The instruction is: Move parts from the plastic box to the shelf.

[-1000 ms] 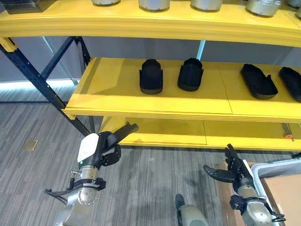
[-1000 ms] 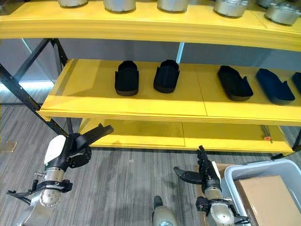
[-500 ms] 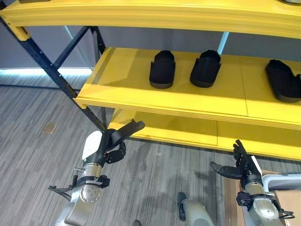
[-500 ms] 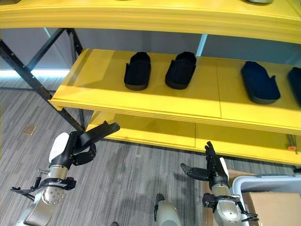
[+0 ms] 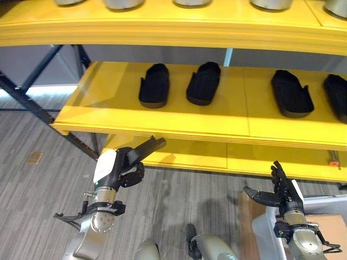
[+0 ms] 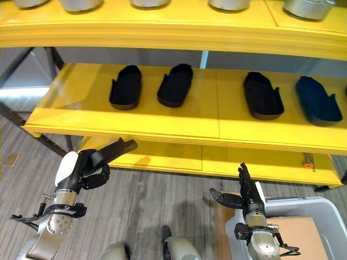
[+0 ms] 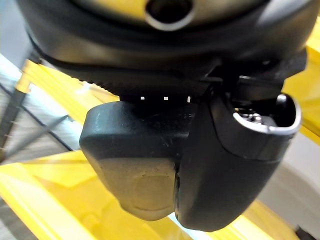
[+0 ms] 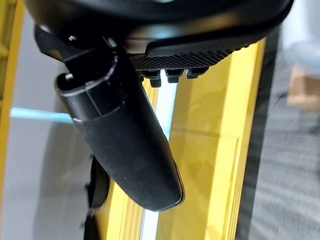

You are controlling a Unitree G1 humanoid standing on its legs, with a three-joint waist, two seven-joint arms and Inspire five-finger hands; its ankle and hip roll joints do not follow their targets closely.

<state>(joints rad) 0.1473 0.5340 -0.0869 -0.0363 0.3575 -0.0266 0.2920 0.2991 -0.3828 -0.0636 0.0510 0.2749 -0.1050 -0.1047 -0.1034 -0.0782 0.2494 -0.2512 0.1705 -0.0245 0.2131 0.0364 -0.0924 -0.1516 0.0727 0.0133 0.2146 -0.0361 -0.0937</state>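
Several black shoe-shaped parts lie on the yellow shelf's middle board point(image 5: 179, 120): one point(image 5: 154, 85) at the left, one point(image 5: 204, 83) beside it, and two more point(image 5: 291, 93) point(image 5: 337, 95) at the right. The grey plastic box point(image 6: 295, 206) stands on the floor at lower right with a brown carton point(image 6: 295, 238) in it. My left hand point(image 5: 120, 162) hovers below the shelf's front edge, fingers closed on a black shoe-shaped part. My right hand point(image 5: 282, 195) is raised by the box's near corner, fingers straight, thumb out, holding nothing.
Metal cylinders point(image 5: 122, 2) stand on the top board. The lowest board point(image 5: 217, 157) carries a small orange item point(image 5: 333, 162) at its right end. A dark blue frame brace point(image 5: 32, 105) slants at the left. Grey striped floor lies between the hands.
The whole picture has shifted, so the camera has moved; more of the box shows now. Both hands keep the same pose and the right stays empty.
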